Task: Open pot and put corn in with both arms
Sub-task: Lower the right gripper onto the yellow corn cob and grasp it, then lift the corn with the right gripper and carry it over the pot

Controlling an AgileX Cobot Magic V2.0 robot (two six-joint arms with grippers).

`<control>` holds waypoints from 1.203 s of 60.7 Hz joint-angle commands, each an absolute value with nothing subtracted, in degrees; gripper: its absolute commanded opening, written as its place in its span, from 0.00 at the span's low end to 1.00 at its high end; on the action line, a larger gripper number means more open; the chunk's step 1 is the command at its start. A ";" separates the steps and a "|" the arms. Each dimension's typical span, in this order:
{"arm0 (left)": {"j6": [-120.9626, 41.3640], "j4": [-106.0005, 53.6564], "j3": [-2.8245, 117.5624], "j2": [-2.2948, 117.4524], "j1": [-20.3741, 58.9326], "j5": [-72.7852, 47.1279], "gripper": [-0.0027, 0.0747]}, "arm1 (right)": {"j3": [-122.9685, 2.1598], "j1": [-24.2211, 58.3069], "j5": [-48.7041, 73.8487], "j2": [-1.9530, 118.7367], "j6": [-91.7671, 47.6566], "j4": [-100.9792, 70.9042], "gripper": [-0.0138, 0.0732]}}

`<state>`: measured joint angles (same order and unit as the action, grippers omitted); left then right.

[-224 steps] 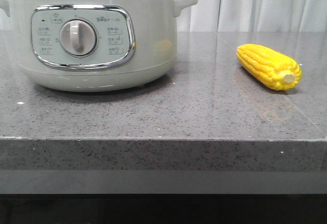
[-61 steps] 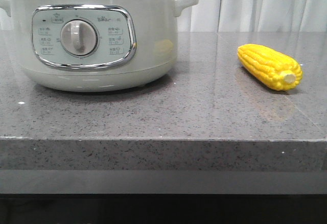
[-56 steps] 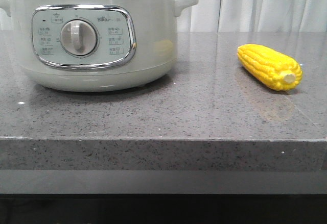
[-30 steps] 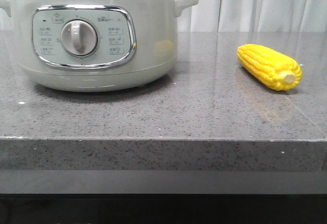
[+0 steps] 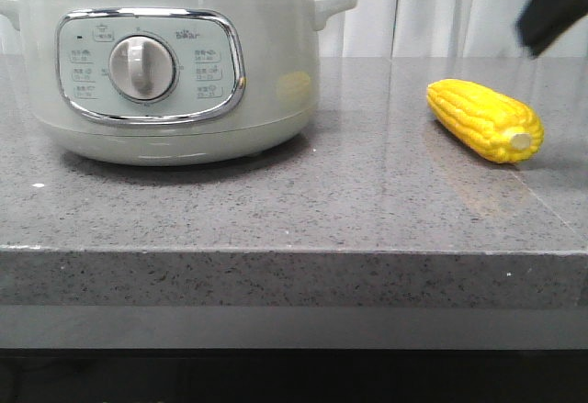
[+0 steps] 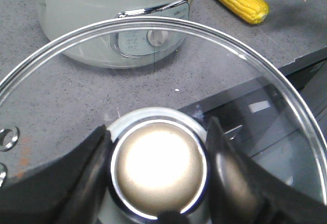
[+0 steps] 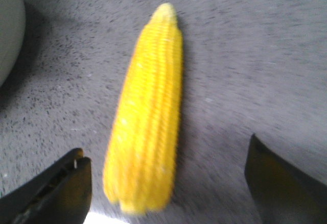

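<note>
The pot (image 5: 184, 82) stands at the left of the grey counter with no lid, its steel rim bare; it also shows in the left wrist view (image 6: 102, 9). My left gripper (image 6: 159, 169) is shut on the round knob (image 6: 158, 165) of the glass lid (image 6: 240, 76) and holds it off the pot, over the counter's front edge. The corn (image 5: 484, 120) lies on the counter to the right of the pot. My right gripper (image 7: 168, 183) is open above the corn (image 7: 148, 127), one finger on each side, not touching. A dark part of the right gripper (image 5: 554, 6) shows above the corn.
The grey stone counter (image 5: 303, 210) ends in a front edge close to the camera. White curtains (image 5: 459, 8) hang behind. The corn's pale stub end points toward the front right.
The lid that sat on the pot's rim 3.7 s ago is gone from the front view. My right gripper has come into the top right above the corn. Pot and corn have not moved.
</note>
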<state>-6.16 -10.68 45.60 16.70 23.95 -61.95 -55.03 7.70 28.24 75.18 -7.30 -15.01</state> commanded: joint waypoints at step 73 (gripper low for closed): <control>-5.59 -12.20 47.50 17.20 24.38 -54.35 0.31 | -95.76 18.49 35.56 89.98 -10.87 -18.37 0.39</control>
